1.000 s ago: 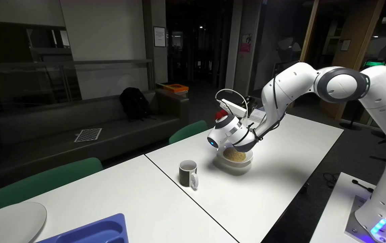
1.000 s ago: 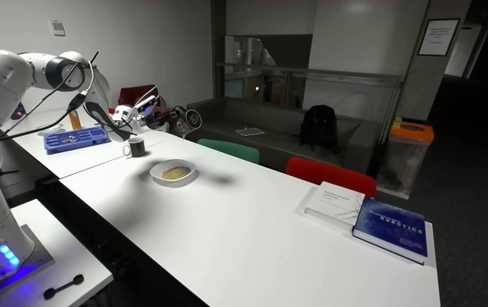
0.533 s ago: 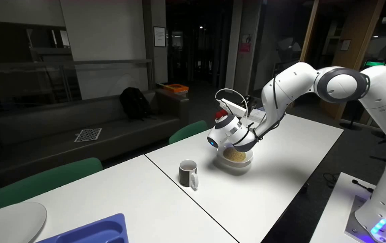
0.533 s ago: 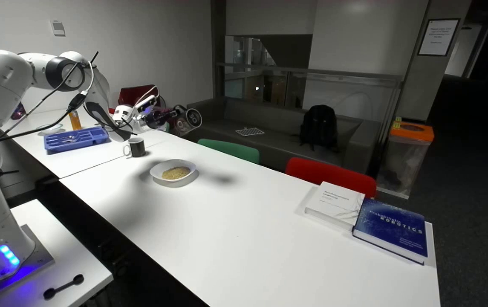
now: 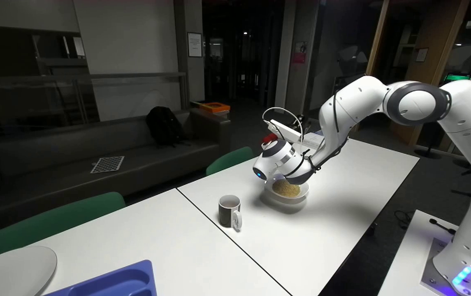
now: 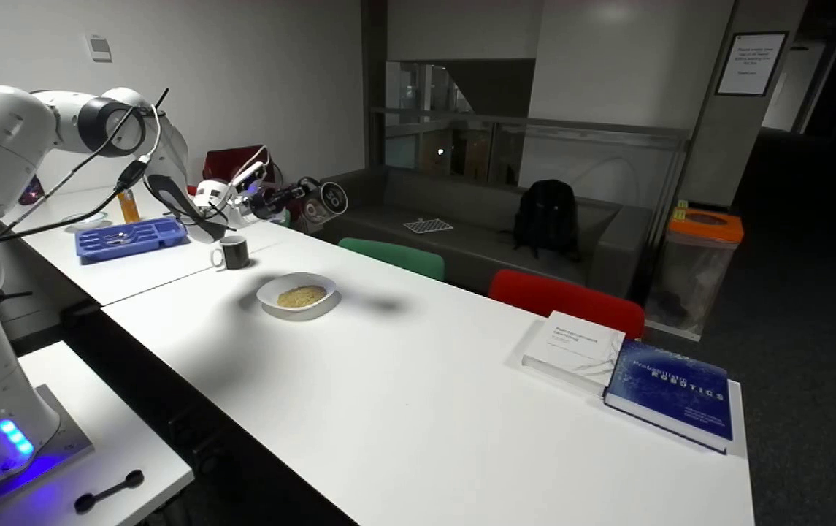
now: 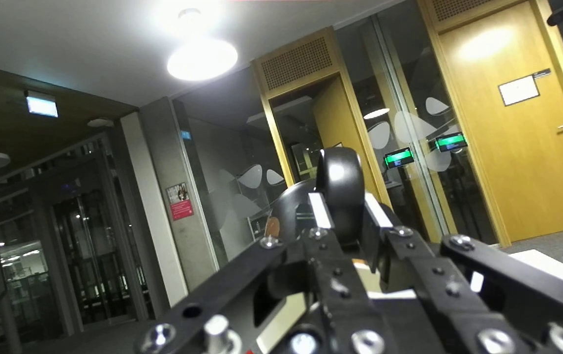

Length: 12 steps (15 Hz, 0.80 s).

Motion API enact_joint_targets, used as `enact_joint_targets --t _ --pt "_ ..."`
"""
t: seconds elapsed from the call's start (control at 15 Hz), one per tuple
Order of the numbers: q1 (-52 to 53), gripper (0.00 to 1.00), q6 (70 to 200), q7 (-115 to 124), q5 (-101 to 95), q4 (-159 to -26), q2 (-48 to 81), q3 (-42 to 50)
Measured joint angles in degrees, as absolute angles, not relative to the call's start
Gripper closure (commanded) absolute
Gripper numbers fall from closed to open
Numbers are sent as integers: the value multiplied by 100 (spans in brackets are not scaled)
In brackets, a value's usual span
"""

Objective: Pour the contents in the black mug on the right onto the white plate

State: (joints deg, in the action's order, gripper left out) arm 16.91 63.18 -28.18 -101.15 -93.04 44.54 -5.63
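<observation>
Turned slightly since the earlier frame, the black mug (image 6: 323,204) is aloft, its handle (image 7: 341,187) clamped in the hand (image 7: 349,211), its opening hard to make out. A greyer mug (image 5: 226,214) stands near the white plate (image 6: 281,285) bearing the contents (image 6: 301,296). In an exterior view the arm (image 5: 354,100) partly hides the plate; a larger dish (image 5: 17,267) is cut off.

In an exterior view I have room over the lower-centre tabletop (image 6: 403,416), but a white bowl (image 6: 298,280) and grey mug (image 6: 235,253) block me left of centre, a blue Robotics book (image 6: 669,394) lower right.
</observation>
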Motion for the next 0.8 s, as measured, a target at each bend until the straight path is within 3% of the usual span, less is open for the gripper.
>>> enact_joint_targets --t 0.07,0.13,0.8 --pt "1691 95 6330 -2769 -10115 -9304 4454 -563" --pt "1696 80 6332 -2739 -10112 -9270 4460 -582" --pt "1735 80 6333 -2740 -10089 -9005 4523 -676"
